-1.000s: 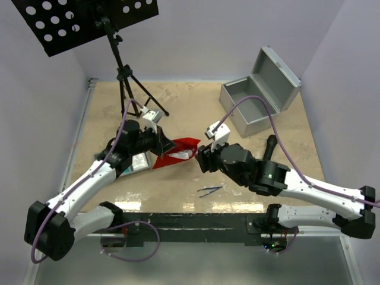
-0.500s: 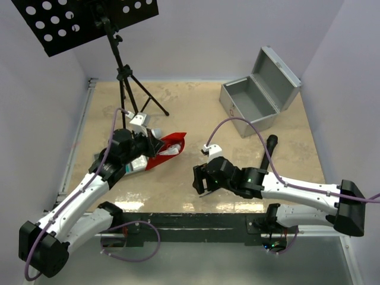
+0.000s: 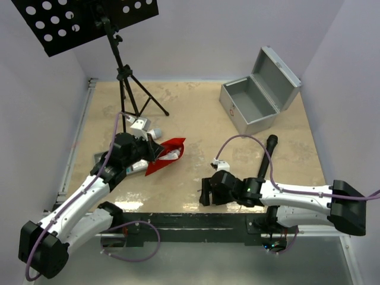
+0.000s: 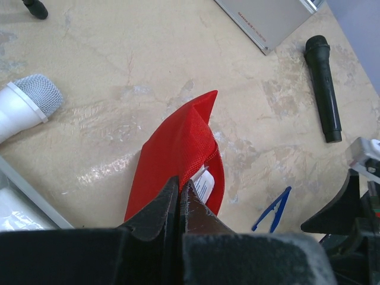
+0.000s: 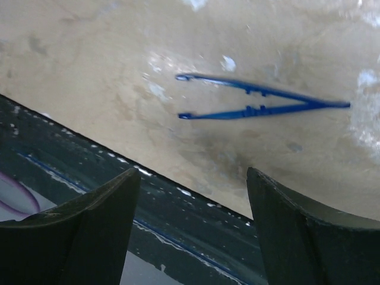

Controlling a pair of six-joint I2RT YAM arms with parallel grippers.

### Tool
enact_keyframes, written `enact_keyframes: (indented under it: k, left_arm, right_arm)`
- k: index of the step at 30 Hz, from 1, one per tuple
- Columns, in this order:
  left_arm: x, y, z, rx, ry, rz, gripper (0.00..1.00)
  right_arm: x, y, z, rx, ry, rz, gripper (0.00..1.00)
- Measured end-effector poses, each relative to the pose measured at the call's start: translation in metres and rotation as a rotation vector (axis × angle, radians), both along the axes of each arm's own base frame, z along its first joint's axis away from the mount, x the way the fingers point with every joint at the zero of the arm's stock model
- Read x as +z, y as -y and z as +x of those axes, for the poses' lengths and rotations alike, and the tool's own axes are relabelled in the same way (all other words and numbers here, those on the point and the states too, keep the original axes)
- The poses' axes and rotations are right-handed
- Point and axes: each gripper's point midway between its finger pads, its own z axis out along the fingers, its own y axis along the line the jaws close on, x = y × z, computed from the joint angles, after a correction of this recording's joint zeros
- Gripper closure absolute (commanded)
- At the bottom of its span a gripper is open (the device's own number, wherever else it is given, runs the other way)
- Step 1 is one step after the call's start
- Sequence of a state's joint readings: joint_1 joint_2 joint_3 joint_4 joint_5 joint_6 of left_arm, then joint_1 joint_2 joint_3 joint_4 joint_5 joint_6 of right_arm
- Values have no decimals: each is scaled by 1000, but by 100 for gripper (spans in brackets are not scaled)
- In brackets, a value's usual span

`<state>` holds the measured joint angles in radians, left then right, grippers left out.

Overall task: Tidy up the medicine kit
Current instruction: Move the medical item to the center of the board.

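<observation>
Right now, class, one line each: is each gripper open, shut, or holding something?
Left gripper: shut on the red pouch.
Right gripper: open, empty, with the blue tweezers just ahead.

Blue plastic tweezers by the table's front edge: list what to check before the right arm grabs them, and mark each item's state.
1. Right gripper open: ok, jaws spread wide.
2. Blue plastic tweezers lying flat and uncovered on the tan table: ok.
3. Tweezers between the fingers: not ok, they lie ahead of the fingertips.
4. Left gripper holding the red fabric pouch: ok, pinched on its edge.
5. Silver-grey metal case lid open: ok.
6. Finger room beside the black front rail: cannot tell.
</observation>
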<state>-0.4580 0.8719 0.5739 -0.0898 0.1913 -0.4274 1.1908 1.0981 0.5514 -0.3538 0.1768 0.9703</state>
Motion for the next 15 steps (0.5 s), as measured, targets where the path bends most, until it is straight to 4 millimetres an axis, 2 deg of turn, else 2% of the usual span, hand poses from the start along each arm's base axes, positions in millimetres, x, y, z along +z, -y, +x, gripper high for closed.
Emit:
enact_keyframes:
  k: [3,7,13,15]
  left_arm:
    - [3,0,0,-2,8,-5,100]
    - [1,0,-2,-3,13,-7,100]
    - [-4,0,-3,-6,6,-6,100]
    - [-4,0,-3,-6,8,-6,100]
  right_arm:
    - [-17,10,-10,-30,-59,-17,21]
    - [-20,9,-12,-63,-90,4,14]
    - [-25,1,0,-115,-96,17,12]
    - [-24,-7,11,-133,-77,23,12]
